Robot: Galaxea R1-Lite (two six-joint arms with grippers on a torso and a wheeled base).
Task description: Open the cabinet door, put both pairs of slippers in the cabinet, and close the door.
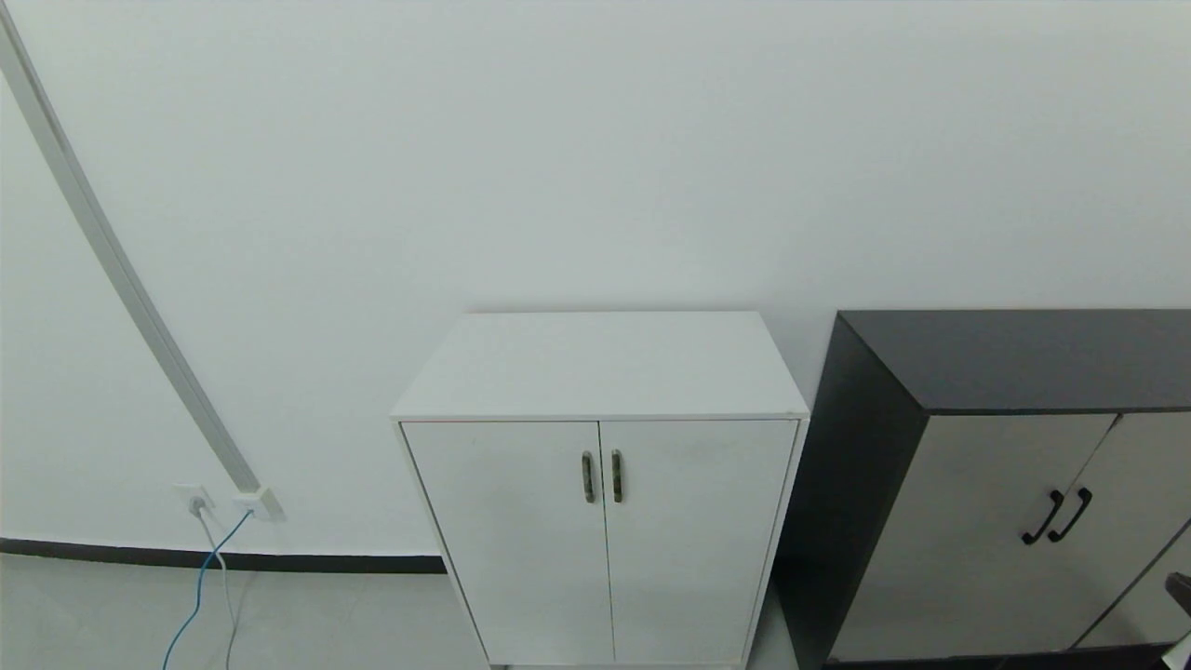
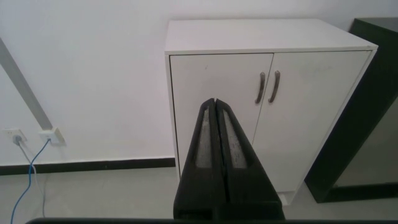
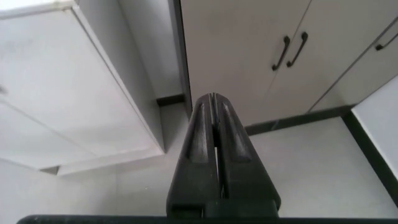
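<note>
Left gripper (image 2: 215, 101) pinched together, white cabinet (image 1: 595, 368) (both doors (image 1: 510, 530) closed)

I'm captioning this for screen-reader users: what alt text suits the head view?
A closed white cabinet stands against a pale wall, its two handles side by side at the centre seam. A dark cabinet with grey fronts, also closed, stands to its right; wall sockets with trailing cables sit to its left.
</note>
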